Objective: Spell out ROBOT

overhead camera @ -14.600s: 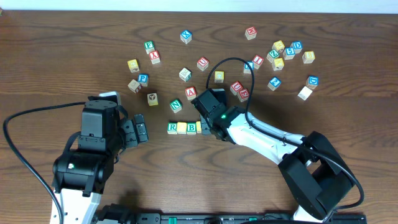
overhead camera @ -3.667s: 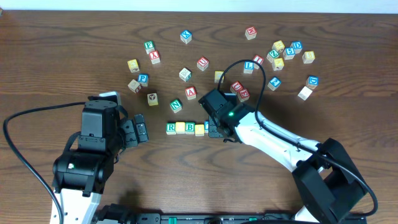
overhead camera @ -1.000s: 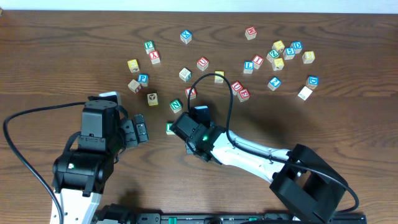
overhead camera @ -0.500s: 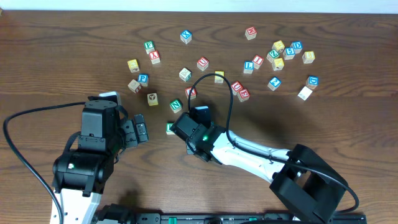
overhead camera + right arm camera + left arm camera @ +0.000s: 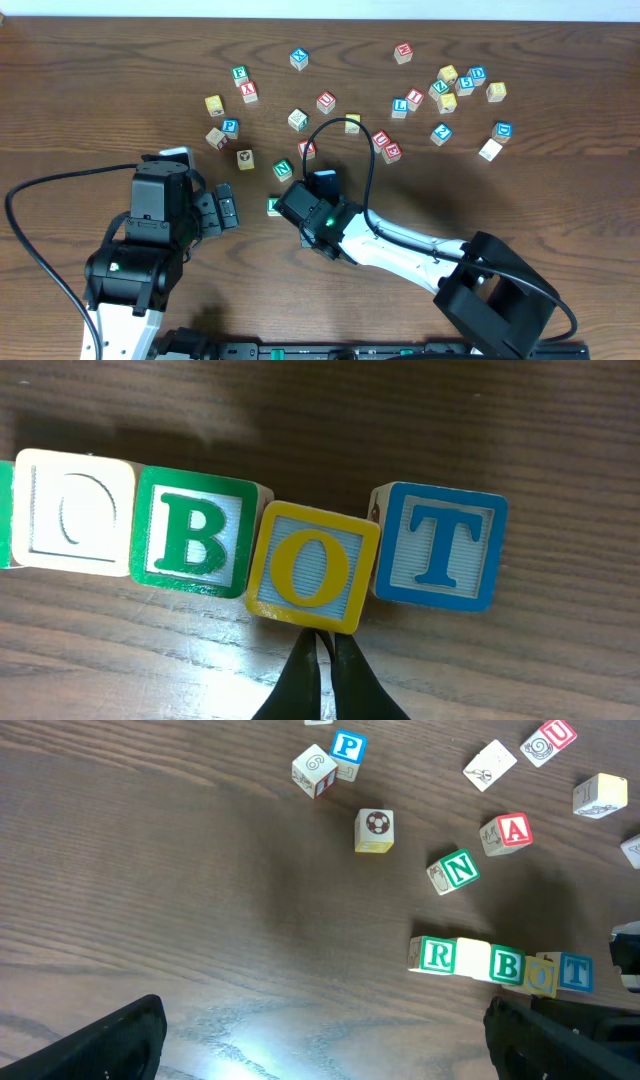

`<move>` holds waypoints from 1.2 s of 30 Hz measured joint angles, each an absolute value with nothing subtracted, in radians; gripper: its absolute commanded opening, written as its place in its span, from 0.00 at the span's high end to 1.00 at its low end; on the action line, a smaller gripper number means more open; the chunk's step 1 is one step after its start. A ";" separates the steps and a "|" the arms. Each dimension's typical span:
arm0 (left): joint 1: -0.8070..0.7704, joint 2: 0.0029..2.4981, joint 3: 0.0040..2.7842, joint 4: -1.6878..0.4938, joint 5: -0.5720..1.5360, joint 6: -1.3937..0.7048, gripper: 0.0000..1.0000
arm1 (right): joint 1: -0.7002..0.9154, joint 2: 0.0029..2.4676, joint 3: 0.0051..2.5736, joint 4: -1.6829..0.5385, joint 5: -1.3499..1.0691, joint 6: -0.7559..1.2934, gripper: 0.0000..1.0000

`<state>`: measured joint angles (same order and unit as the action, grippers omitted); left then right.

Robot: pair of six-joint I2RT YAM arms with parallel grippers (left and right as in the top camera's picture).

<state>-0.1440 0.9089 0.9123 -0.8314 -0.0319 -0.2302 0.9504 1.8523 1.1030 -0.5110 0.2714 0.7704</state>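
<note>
Five cubes lie in a row on the table: green R (image 5: 437, 956), a pale yellow-faced cube (image 5: 72, 512), green B (image 5: 195, 545), yellow O (image 5: 313, 567) and blue T (image 5: 440, 558). The yellow O sits a little nearer and slightly tilted out of line. My right gripper (image 5: 325, 645) is shut and empty, its tips touching the near edge of the yellow O. In the overhead view the right wrist hides most of the row, and only the R cube (image 5: 272, 206) shows. My left gripper (image 5: 325, 1045) stands open and empty to the left of the row.
Close behind the row lie a green N cube (image 5: 460, 870), a red A cube (image 5: 512, 830) and a soccer-ball cube (image 5: 375, 830). Several more letter cubes are scattered across the back, with a cluster (image 5: 460, 85) at the back right.
Over the last few seconds the right arm has swung left over the row. In the last second nothing has moved.
</note>
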 measured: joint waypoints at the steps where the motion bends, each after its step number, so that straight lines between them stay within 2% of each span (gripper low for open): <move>1: -0.144 0.909 0.912 -0.831 -0.032 -0.231 0.00 | 0.950 1.852 1.103 -0.511 0.274 0.770 0.99; 36: -0.144 0.909 0.912 -0.831 -0.032 -0.231 0.00 | 0.950 1.852 1.103 -0.503 0.297 0.770 0.99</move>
